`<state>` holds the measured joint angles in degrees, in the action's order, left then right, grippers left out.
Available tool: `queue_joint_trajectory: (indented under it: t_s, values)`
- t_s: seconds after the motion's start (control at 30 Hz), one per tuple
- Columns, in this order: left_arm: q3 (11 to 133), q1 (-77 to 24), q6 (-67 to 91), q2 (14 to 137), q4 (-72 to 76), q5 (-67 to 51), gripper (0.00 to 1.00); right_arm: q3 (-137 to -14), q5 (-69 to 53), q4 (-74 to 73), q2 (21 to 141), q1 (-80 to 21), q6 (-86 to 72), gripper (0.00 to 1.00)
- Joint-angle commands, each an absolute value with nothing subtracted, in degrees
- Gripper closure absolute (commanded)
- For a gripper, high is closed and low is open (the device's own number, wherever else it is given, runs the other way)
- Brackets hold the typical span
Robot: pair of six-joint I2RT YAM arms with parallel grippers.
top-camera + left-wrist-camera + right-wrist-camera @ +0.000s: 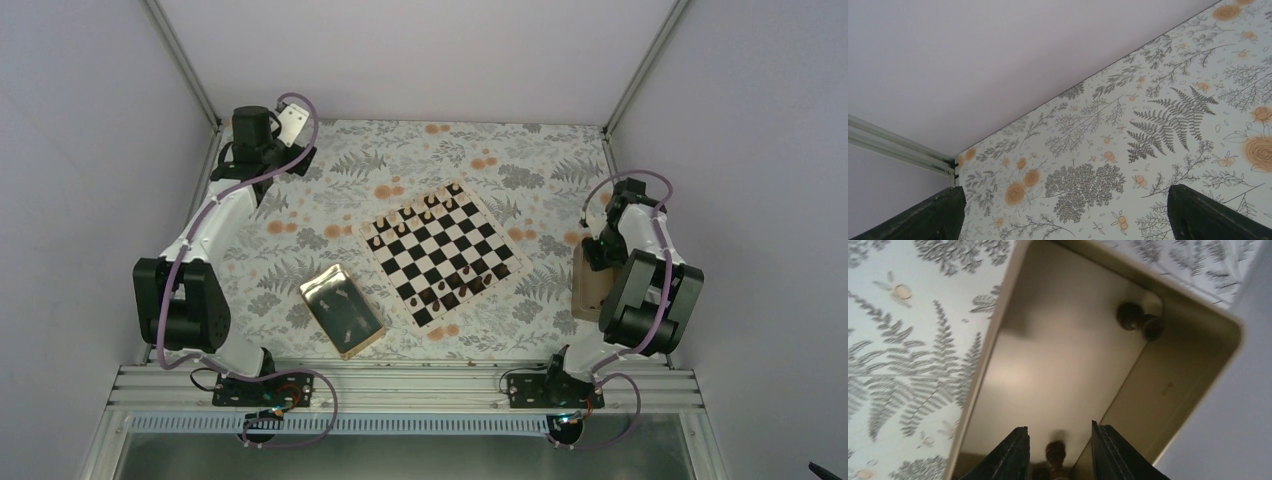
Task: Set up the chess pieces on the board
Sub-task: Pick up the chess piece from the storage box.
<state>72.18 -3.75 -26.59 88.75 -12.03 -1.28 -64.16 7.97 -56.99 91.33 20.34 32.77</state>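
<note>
The right fingers [1008,455] stand apart above the small tan open box [1173,390], still over a dark brown chess piece [1055,456]. A sliver of box floor shows on either side of the piece, so they are not clamping it yet. It is blurred and cut off by the frame edge, so I cannot tell whether it stands or lies. A second dark piece [1140,320] sits ahead of the fingertips, in the far corner of the box.

The likeliest slip is at the squeeze. The piece looks slightly off-centre between the fingers, so one finger would probably touch first and roll it or tip it aside. Pinched on a rounded part, so small a figure could squirt out.

One finger also is lined up just beside the box's long wall. A lift that is not straight could catch that wall and drag or tip the light box, shifting the piece in the corner.

The chessboard [455,245] lies well apart from these fingers, toward the middle of the counter [1148,100]. Light pieces already stand on its far squares and dark ones on its near squares. A carried piece held crooked, or set down too near a neighbour, could topple it.

The left fingers [928,215] are spread wide with nothing between them, over bare counter, so I expect no trouble from them.
</note>
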Motion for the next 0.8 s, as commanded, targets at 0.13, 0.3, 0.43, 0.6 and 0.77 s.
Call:
queue_joint_trajectory:
  t_s: [0.13, 0.3, 0.43, 0.6, 0.77]
  values:
    - [72.43, -3.91, -23.32, 85.40, -14.16, -1.44, 0.00, -60.79, 15.61, -42.73, 90.40, 20.70, 35.83, 0.65]
    - [70.73, -3.95, -22.74, 83.33, -14.25, -0.69, 0.00, -59.25, 17.86, -36.70, 92.33, 20.73, 40.67, 0.65]
    - [69.94, -3.96, -23.47, 83.32, -14.38, -0.08, 0.00, -60.23, 16.00, -34.93, 94.02, 20.83, 42.27, 0.65]
    - [70.00, -3.96, -23.95, 83.76, -14.54, 0.25, 0.00, -60.56, 14.47, -34.06, 94.94, 20.83, 42.88, 0.65]
    - [70.50, -4.04, -24.17, 84.56, -14.88, -0.12, 0.00, -60.39, 13.65, -33.79, 97.76, 20.83, 42.77, 0.65]
